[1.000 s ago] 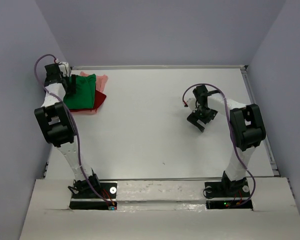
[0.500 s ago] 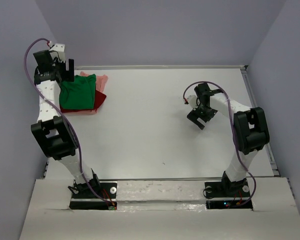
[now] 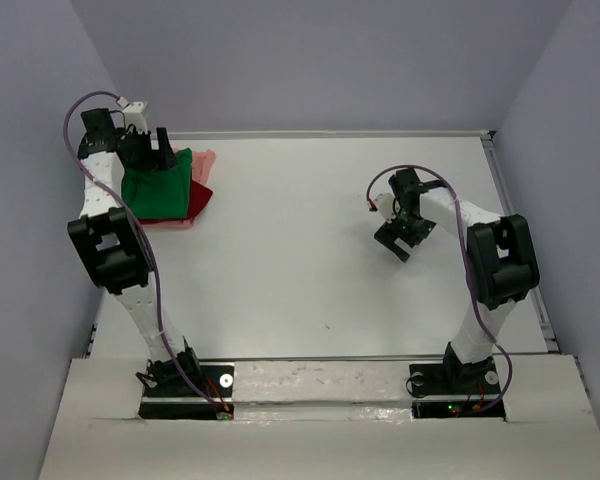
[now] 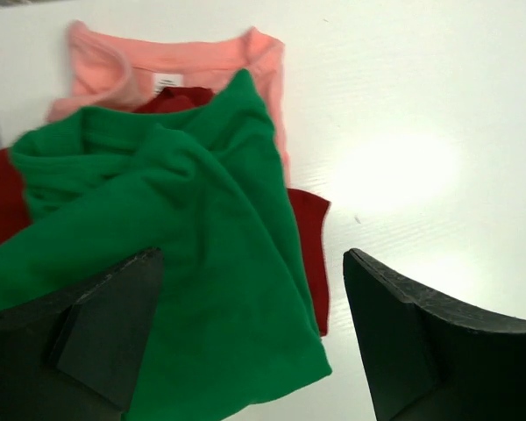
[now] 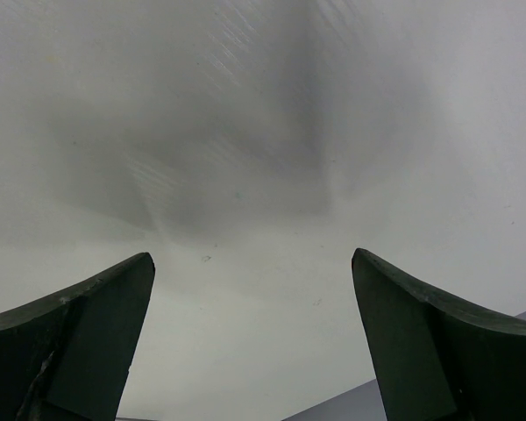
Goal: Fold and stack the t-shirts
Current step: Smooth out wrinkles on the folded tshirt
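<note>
Green shirt (image 4: 175, 263): bright, plain. Red shirt (image 4: 310, 237): dark, plain. Pink shirt (image 4: 193, 60): pale salmon, white neck label (image 4: 168, 82). Table (image 3: 310, 250): white. Left arm (image 3: 140, 310), right arm (image 3: 475, 322): white shells, black joints. Cables (image 3: 158, 290): purple. Walls (image 3: 330, 60): pale lilac-grey.

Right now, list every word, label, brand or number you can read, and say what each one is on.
No text is readable.
White neck tag inside the collar of the salmon-pink t-shirt: print too small to read.
Green t-shirt, dark red t-shirt, white table: no markings visible.
</note>
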Motion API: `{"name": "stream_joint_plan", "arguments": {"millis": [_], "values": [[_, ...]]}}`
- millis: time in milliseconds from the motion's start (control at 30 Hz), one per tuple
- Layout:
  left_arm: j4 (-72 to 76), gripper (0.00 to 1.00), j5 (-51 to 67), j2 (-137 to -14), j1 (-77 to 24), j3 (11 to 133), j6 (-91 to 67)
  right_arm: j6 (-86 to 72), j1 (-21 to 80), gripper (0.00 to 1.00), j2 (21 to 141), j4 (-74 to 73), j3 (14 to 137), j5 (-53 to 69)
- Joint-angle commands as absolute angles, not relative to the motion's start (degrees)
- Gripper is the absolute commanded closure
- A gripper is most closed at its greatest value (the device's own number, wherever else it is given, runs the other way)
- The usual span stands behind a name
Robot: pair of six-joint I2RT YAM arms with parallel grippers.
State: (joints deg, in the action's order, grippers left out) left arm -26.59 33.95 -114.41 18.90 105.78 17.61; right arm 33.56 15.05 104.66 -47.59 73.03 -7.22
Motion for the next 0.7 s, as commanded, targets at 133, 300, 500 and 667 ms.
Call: {"name": "stream_joint_plan", "arguments": {"millis": [133, 300, 500, 667], "values": [[-20.3, 0.07, 57.3, -113.0, 23.5, 101.8, 9.5, 33.0, 14.9, 0.00, 104.0, -47.5, 72.9, -7.7], [-15.7, 0.08, 65.9, -114.7, 27.3, 98.2, 5.5, 33.0, 14.9, 0.00, 104.8, -47.6, 73.0, -8.0], [-8.4, 0.08, 74.9, -117.9, 32.1, 94.2, 3.0, 32.9, 14.9, 0.00, 106.3, -48.2, 73.7, -8.7], [-8.2, 0.09, 80.7, -122.1, 34.4, 94.8, 8.3, 32.7, 14.9, 0.00, 108.0, -48.9, 74.5, -9.2]]}}
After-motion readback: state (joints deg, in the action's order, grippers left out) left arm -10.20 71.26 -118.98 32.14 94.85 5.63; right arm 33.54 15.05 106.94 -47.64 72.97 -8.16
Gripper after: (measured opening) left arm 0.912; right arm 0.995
